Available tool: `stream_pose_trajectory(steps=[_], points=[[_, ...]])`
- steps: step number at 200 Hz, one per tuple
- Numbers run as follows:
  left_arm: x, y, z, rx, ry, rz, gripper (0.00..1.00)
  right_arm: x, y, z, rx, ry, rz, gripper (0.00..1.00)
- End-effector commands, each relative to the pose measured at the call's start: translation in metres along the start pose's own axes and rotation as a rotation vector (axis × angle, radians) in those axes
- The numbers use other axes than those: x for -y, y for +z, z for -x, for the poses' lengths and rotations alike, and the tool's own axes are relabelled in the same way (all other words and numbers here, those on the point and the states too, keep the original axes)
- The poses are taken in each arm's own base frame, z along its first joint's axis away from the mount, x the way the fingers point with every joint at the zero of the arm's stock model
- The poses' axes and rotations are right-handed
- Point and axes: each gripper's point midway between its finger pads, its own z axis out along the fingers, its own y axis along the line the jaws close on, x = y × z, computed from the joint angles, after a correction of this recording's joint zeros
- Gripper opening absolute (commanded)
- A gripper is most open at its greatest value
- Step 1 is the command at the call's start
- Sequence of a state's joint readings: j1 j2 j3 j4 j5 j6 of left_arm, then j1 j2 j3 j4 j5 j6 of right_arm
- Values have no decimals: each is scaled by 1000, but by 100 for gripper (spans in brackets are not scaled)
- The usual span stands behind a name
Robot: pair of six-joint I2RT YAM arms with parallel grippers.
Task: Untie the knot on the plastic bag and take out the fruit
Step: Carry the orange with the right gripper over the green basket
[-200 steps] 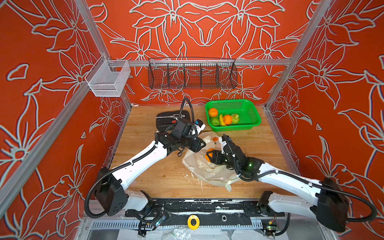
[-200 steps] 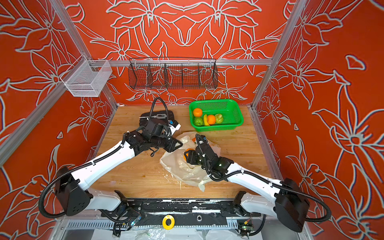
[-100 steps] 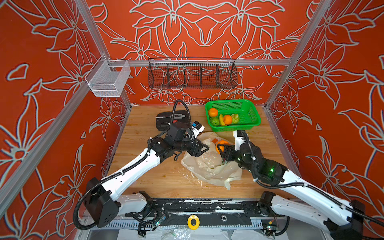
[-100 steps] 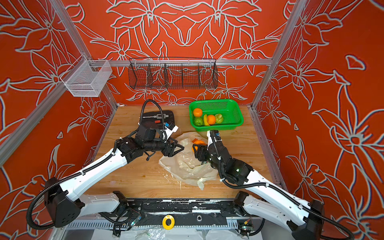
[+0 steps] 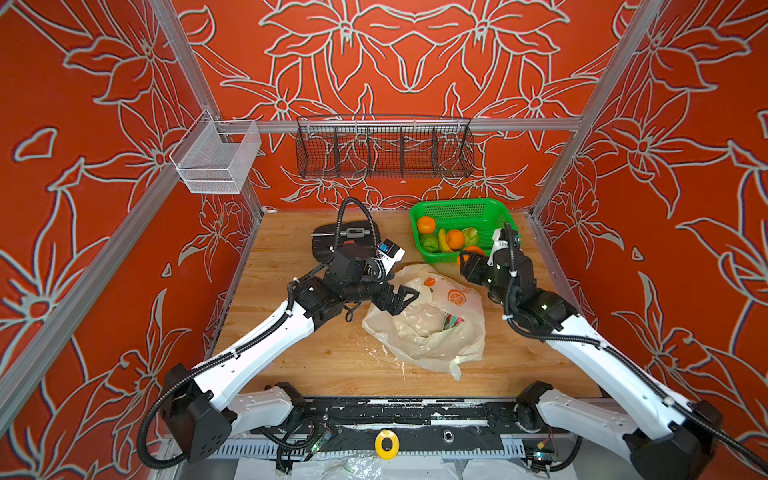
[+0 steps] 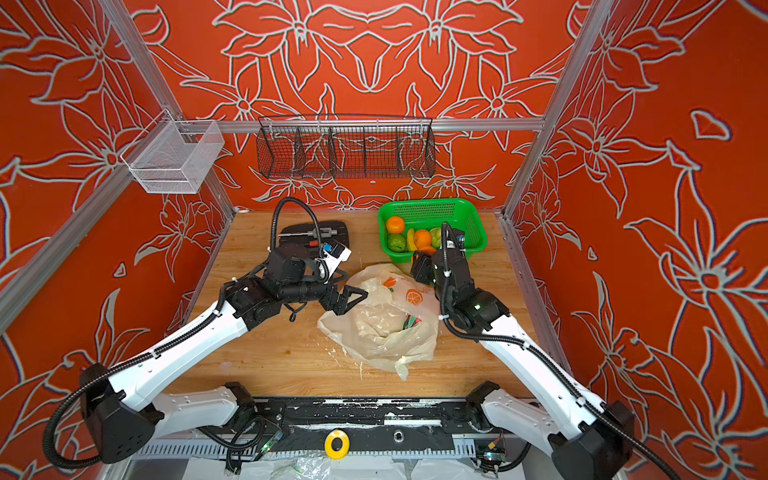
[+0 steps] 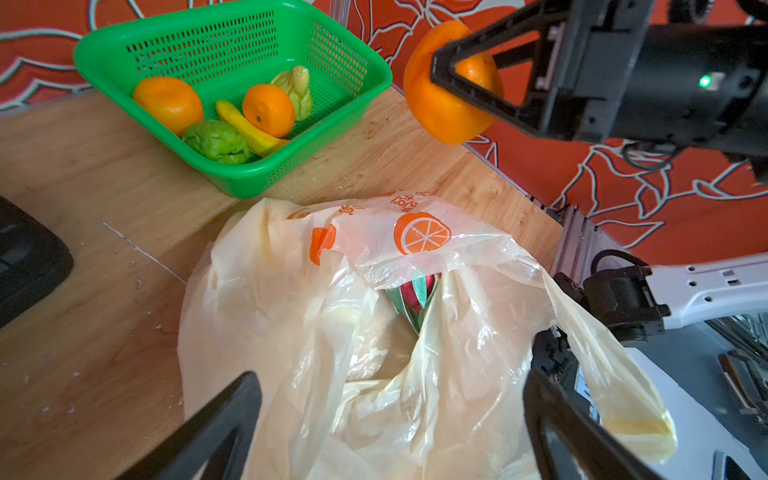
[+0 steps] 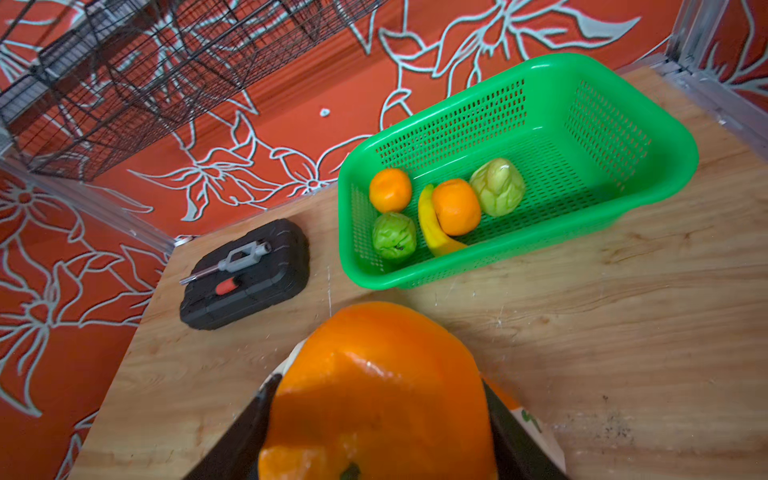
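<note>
Looking down in both top views, the plastic bag (image 5: pixel 424 332) (image 6: pixel 382 332) lies crumpled on the wooden table (image 5: pixel 291 353), just in front of the green basket (image 5: pixel 457 204) (image 6: pixel 428 203), and only a sliver of colour shows at its mouth. The left wrist view fills that in. The bag (image 7: pixel 316 332) gapes, a loose handle strip (image 7: pixel 602 365) trails off to one side, and the pink-and-green dragon fruit (image 7: pixel 415 291) sits down inside. The right wrist view shows almost nothing of the bag, but it gives the basket (image 8: pixel 540 62) plainly, with two small oranges (image 8: pixel 390 189), two bumpy green fruits (image 8: pixel 394 235) and a banana (image 8: pixel 432 237) in it. It also shows the black tool case (image 8: pixel 249 274) near the back wall with a grey tool lying on top. The left gripper (image 5: pixel 399 301) (image 6: pixel 349 301) (image 7: pixel 392 380) hangs over the bag's left edge. Its fingers (image 7: pixel 224 415) are spread wide with nothing between them but the plastic below, and I can't tell whether they touch it. The right gripper (image 5: pixel 467 259) (image 6: pixel 419 259) (image 7: pixel 453 79) (image 8: pixel 378 386) is clamped on a big orange (image 5: pixel 471 250) (image 6: pixel 426 250) (image 7: pixel 440 108) (image 8: pixel 374 374). It holds this fruit up off the table, beside the basket's near edge and clear of the bag.
</note>
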State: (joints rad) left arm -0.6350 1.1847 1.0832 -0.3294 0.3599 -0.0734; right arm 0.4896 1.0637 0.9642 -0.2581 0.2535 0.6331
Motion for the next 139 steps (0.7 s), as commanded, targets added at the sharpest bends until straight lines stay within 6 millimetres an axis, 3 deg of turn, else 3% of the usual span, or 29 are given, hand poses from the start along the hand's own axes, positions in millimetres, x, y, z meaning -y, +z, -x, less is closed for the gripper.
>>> stream_pose_trajectory(steps=[1, 72, 139], points=[[-1, -10, 4, 28, 41, 33, 97, -4, 18, 17, -8, -19, 20, 61], [-1, -7, 2, 19, 37, 20, 97, 25, 100, 47, -61, 67, 8, 60], [-2, -5, 1, 12, 41, 25, 97, 101, 154, 69, -88, 170, -169, 59]])
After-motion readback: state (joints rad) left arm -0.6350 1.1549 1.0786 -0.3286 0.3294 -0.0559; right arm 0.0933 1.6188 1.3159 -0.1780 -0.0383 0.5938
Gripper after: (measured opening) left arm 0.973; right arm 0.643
